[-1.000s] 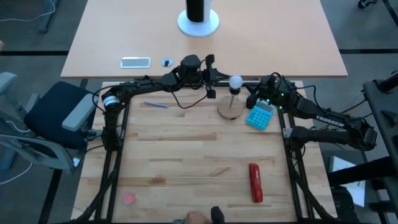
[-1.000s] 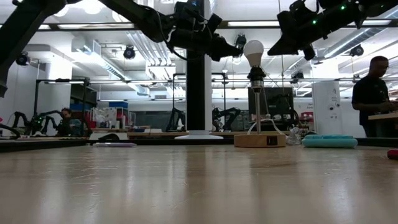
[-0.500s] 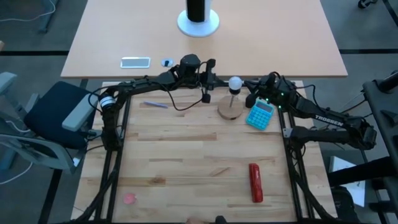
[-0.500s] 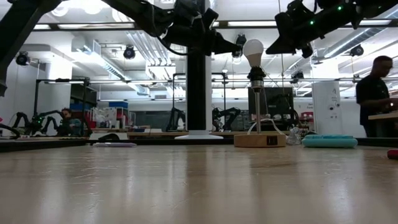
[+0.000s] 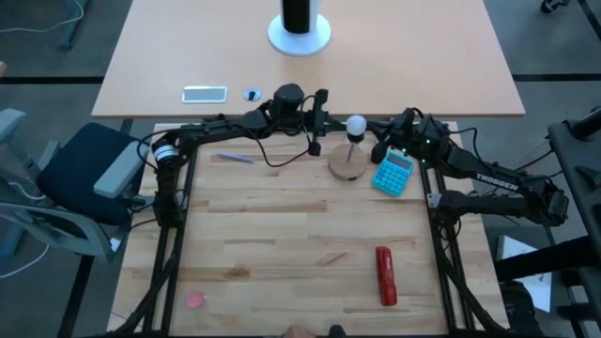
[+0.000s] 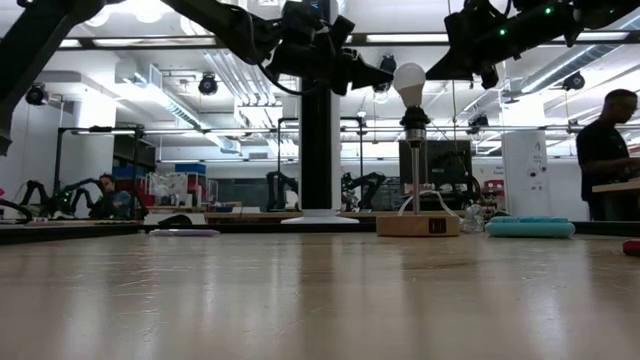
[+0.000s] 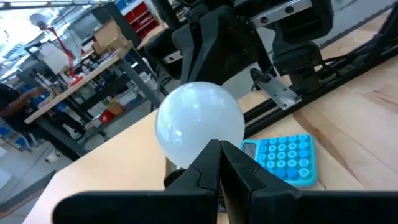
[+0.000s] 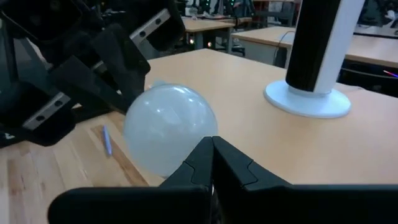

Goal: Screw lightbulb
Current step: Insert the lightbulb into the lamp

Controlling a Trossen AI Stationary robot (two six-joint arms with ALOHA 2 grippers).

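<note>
Left gripper [image 5: 331, 123], fingers shut and empty, reaches along the desk's far edge beside the lightbulb [image 5: 356, 125]; right gripper [image 5: 377, 132], likewise shut, flanks it opposite.

Bright even overhead light; ceiling lamps [image 6: 150, 12] glare; low-view tabletop [image 6: 300, 300] blurred.

This looks like a robot lab inside a big workshop room. Two dark robot arms [image 5: 235, 127] hang on a black frame over a wooden table [image 5: 282, 244]. Far behind, more robot arms [image 6: 365, 188] stand on other long benches. Shelves [image 7: 93, 81] hold boxes and blue bins. Pipes and lamps [image 6: 208, 84] hang from the bare ceiling. A person [image 6: 605, 150] stands at a bench, maybe working there, though the hands are hard to see.
</note>
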